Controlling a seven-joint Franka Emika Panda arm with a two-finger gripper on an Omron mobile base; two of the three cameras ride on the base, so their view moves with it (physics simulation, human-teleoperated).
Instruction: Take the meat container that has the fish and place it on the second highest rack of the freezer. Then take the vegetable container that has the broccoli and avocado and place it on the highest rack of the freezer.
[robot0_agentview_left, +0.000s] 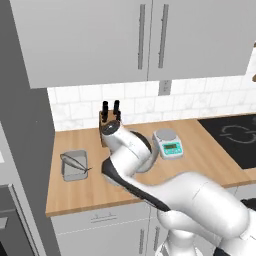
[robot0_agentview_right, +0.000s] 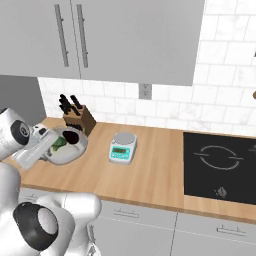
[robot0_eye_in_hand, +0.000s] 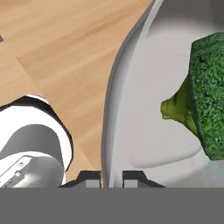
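Observation:
The vegetable container (robot0_agentview_right: 70, 153) is a pale grey dish held up above the wooden counter, in front of the knife block. It holds the green broccoli (robot0_agentview_right: 59, 142) and the dark avocado (robot0_agentview_right: 73, 136). My gripper (robot0_agentview_right: 50, 145) sits at the dish's left edge. In the hand view the container (robot0_eye_in_hand: 144, 109) has its rim running between my two fingertips, and my gripper (robot0_eye_in_hand: 111, 177) is shut on that rim, with the broccoli (robot0_eye_in_hand: 210, 96) close on the right. The meat container (robot0_agentview_left: 75, 172), a grey tray with the thin silvery fish (robot0_agentview_left: 74, 161), rests at the counter's left end.
A knife block (robot0_agentview_left: 110, 120) stands at the tiled back wall and a kitchen scale (robot0_agentview_left: 167, 144) beside my arm. The black cooktop (robot0_agentview_right: 220, 165) takes the counter's right end. Wall cabinets (robot0_agentview_left: 140, 35) hang overhead. A tall grey cabinet side (robot0_agentview_left: 27, 140) bounds the counter on the left.

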